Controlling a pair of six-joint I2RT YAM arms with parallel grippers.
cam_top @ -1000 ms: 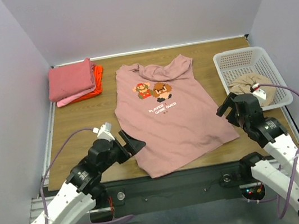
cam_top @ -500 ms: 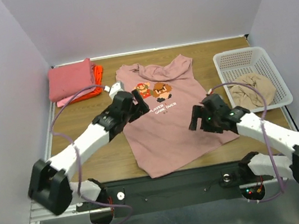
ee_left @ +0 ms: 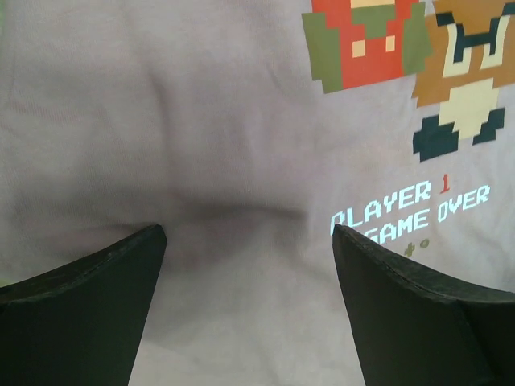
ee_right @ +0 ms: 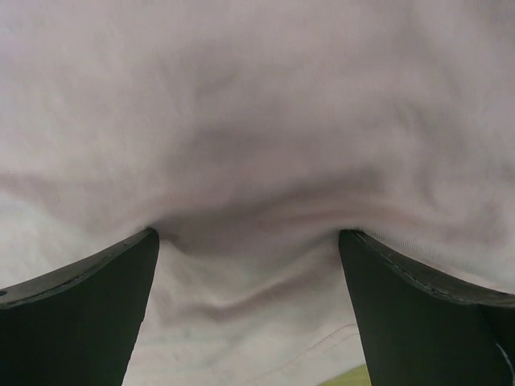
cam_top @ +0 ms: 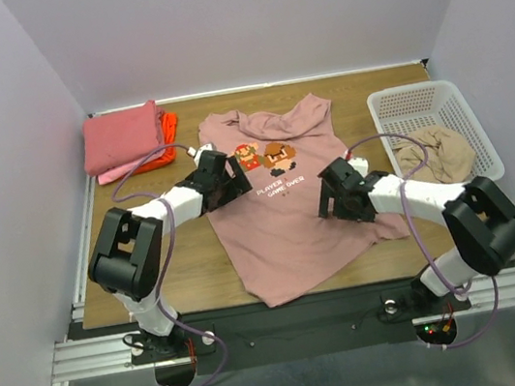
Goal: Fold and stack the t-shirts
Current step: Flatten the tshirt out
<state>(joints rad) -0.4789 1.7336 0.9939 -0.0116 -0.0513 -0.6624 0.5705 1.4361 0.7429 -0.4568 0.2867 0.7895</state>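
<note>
The dusty-pink t-shirt (cam_top: 289,207) with pixel game characters and white text lies spread print-up in the middle of the table. My left gripper (cam_top: 233,185) is down on its left side, just left of the text, jaws open with cloth (ee_left: 241,121) between the fingertips (ee_left: 96,305). My right gripper (cam_top: 327,206) rests on the shirt's right side, also open. Its fingertips (ee_right: 88,305) press into the fabric (ee_right: 257,96), which wrinkles up between them. Folded coral-pink (cam_top: 121,134), pale-pink (cam_top: 117,174) and orange-red (cam_top: 170,136) t-shirts are stacked at the back left.
A white lattice basket (cam_top: 416,101) stands at the back right with a crumpled beige t-shirt (cam_top: 437,153) inside. Bare wooden table (cam_top: 150,259) shows left of the spread shirt. Walls close in the back and both sides.
Both arms have swung in from the table's near edge and come down onto the spread shirt, left on its left side, right on its right side. Both grippers stayed open.
</note>
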